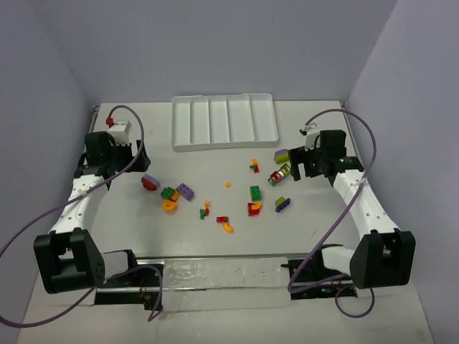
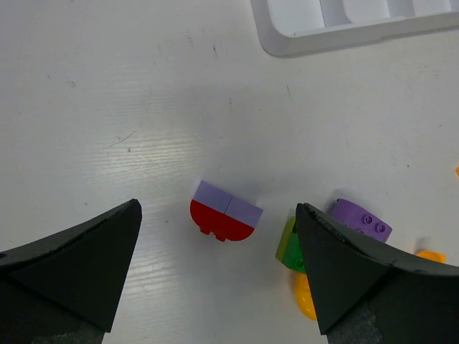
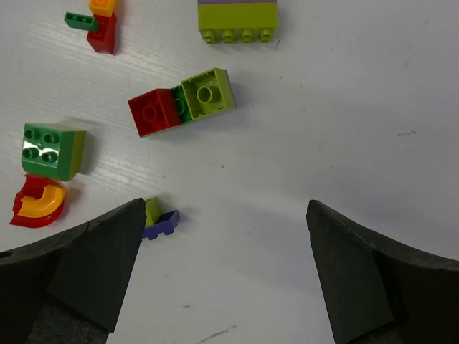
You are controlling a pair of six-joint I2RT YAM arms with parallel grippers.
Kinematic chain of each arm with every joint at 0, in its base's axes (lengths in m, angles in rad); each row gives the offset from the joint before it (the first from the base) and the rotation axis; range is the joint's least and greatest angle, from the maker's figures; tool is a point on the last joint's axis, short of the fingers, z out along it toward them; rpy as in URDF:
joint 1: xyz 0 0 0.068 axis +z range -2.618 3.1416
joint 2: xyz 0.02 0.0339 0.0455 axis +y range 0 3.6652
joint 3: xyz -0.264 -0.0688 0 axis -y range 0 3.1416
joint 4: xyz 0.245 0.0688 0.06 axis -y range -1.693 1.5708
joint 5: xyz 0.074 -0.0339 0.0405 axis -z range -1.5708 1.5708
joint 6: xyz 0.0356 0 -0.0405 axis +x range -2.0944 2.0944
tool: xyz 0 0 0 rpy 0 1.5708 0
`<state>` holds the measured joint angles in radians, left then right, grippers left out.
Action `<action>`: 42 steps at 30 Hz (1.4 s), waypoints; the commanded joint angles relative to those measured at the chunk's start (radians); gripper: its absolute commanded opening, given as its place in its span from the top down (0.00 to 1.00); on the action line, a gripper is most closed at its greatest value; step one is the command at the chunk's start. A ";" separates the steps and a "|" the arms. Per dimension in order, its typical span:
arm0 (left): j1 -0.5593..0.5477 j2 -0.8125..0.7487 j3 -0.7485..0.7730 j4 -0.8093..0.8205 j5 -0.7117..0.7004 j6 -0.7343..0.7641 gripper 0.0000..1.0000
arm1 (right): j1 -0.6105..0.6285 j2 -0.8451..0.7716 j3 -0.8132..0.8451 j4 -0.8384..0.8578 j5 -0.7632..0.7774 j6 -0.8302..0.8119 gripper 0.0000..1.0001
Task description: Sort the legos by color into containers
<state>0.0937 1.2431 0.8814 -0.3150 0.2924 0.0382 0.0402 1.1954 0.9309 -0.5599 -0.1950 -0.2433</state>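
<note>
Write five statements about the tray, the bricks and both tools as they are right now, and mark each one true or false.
1. The white tray holds no bricks. True.
2. The left tool is shut on the red and lilac brick. False: its jaws stand open, and the brick lies on the table between them, untouched.
3. The right tool is open and holds nothing. True.
4. The dark green brick lies in the tray. False: it lies on the table, beside a red and orange curved piece.
5. The tray sits at the near edge of the table. False: it sits at the far side.
</note>
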 commanded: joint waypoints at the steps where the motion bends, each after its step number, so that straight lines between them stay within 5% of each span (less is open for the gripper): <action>1: 0.000 -0.006 0.027 0.011 -0.015 0.027 0.01 | 0.035 0.002 0.069 -0.084 0.019 -0.031 0.00; 12: 0.000 0.012 0.058 -0.022 -0.042 0.051 0.01 | 0.234 0.112 0.190 -0.306 0.134 -0.034 0.01; 19: 0.000 0.007 0.033 -0.019 -0.051 0.044 0.01 | 0.294 0.248 0.241 -0.401 0.187 -0.020 0.12; 27: 0.000 0.006 0.005 -0.005 -0.061 0.048 0.01 | 0.336 0.366 0.266 -0.409 0.168 0.016 0.22; 42: 0.000 0.035 0.002 0.004 -0.059 0.048 0.01 | 0.356 0.498 0.253 -0.353 0.146 0.044 0.25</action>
<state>0.0937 1.2691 0.8810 -0.3397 0.2386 0.0830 0.3839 1.6745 1.1641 -0.9353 -0.0375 -0.2178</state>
